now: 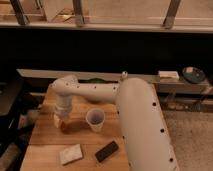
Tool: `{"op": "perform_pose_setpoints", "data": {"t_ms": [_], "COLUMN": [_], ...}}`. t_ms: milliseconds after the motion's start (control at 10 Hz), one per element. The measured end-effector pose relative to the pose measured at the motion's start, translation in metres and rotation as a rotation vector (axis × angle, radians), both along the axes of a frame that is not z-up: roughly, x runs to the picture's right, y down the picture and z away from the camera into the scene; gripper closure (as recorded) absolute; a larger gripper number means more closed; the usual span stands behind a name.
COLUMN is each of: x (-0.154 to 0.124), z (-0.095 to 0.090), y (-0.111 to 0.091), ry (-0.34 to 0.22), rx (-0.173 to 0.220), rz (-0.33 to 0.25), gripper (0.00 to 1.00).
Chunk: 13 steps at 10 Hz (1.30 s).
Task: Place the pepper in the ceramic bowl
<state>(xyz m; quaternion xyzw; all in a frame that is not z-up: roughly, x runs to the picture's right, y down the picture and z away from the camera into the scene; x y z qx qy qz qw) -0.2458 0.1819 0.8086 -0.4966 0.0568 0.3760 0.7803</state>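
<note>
Arm (100, 93) half-hides ceramic bowl (93, 80); claw (61, 120) covers pepper's (65, 126) top.
</note>
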Motion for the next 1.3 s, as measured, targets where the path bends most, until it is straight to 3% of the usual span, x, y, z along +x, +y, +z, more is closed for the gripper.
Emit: {"op": "perform_pose_setpoints", "data": {"t_ms": [400,800,1300], "x": [0.022,0.07,0.071], "z": [-0.011,0.013,0.014], "y": [-0.06,-0.106,-0.105], "ry": [-0.009,0.054,0.056], "rx": [0.106,0.156,0.156], "rz": [0.066,0.153,0.151], "gripper": [1.0,1.0,1.0]}}
